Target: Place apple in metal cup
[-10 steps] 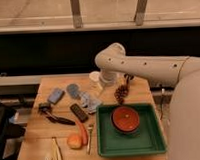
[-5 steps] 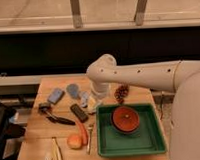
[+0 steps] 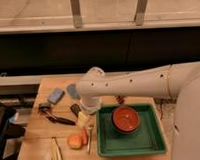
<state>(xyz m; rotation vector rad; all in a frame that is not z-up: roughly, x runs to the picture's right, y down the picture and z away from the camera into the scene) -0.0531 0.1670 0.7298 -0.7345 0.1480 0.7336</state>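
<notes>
One apple (image 3: 74, 140): near the front edge of the worktop (image 3: 38, 134), a carrot (image 3: 85, 136) just beside it.
Pincer (image 3: 83, 119): open, empty, just behind the apple; best lowered straight, fingers kept clear of the carrot.
Metal cup: not made out, perhaps behind the arm (image 3: 129, 85); find it before carrying.

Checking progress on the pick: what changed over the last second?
The arm swung left and down; its open gripper now hangs close by the apple. Nothing was grasped or released. Apple, carrot, tray and bowl stayed put.
</notes>
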